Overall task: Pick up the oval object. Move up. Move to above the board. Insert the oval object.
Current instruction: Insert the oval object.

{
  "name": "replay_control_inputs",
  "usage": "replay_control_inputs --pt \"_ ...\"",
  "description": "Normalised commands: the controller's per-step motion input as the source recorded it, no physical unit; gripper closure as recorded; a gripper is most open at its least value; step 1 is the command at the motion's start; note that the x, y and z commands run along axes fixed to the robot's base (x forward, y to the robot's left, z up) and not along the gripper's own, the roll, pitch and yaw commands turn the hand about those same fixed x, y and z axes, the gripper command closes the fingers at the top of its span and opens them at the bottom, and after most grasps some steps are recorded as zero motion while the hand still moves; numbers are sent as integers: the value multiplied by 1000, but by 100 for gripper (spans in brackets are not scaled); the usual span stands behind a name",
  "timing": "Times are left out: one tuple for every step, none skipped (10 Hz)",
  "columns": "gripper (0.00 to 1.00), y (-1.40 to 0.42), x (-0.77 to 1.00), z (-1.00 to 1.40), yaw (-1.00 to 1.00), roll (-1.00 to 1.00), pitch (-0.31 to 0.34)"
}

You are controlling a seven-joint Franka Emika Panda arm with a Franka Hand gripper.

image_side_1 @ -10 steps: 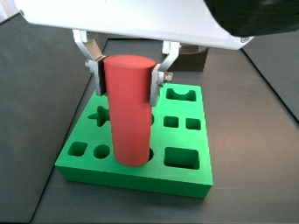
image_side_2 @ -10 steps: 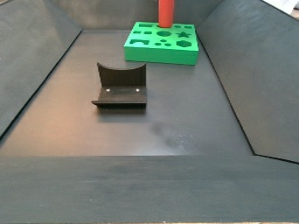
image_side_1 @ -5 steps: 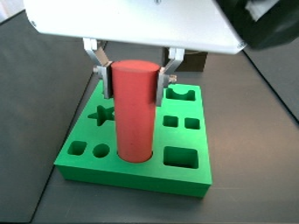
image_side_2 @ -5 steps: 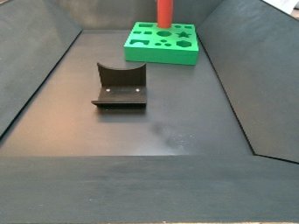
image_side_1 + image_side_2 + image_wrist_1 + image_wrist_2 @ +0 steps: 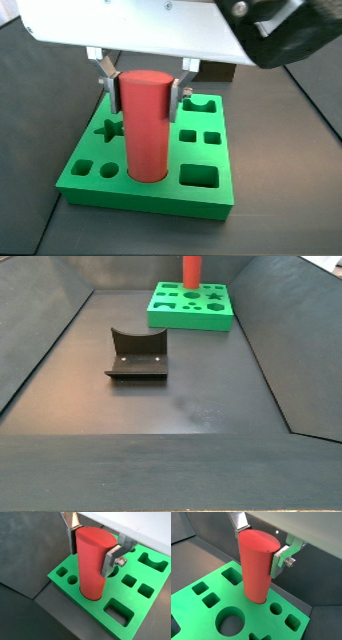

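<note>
Wrist views: tool (image 5: 93, 544) grasping oval object (image 5: 93, 563); upright, axis vertical, in board (image 5: 143, 612).

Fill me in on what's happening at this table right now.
The gripper stands over the green board, its silver fingers on either side of the top of the upright red oval object. The peg's lower end sits in one of the board's holes. The dark fixture stands apart on the floor, untouched.

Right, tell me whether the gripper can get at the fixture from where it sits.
Probably not yet: the gripper straddles the red peg standing in the green board, far from the fixture, though nothing blocks the floor between.
</note>
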Motion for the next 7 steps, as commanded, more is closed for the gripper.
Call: replay_control_inputs --pt "100 -183 -543 -91 0 500 -137" --pt "100 -449 -574 -400 0 500 -190" --pt "100 -546 -574 -437 71 460 -271" --pt "100 -763 -477 -549 77 314 -283" --pt "100 -183 -517 -523 137 54 -311" --pt "100 0 0 -3 0 -14 -56" --pt "100 0 0 0 0 0 0"
